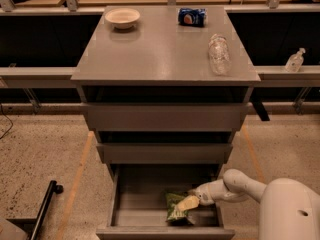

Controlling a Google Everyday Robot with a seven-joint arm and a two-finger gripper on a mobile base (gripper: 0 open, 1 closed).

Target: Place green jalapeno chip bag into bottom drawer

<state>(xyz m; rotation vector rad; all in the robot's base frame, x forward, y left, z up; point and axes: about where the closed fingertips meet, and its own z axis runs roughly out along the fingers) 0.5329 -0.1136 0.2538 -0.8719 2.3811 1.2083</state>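
Note:
The green jalapeno chip bag [175, 209] is inside the pulled-out bottom drawer [127, 204] of the grey cabinet, right of the drawer's middle and low near its floor. My gripper [188, 202] reaches into the drawer from the right and is open at the bag's upper right edge. My white arm [240, 184] comes over the drawer's right wall. The bag's lower end lies toward the drawer's front.
The two shallower drawers [165, 116] above stick out slightly. On the cabinet top are a white bowl [122, 18], a blue soda can [192, 16] and a clear plastic bottle [218, 54]. A black bar [45, 204] lies on the floor at the left.

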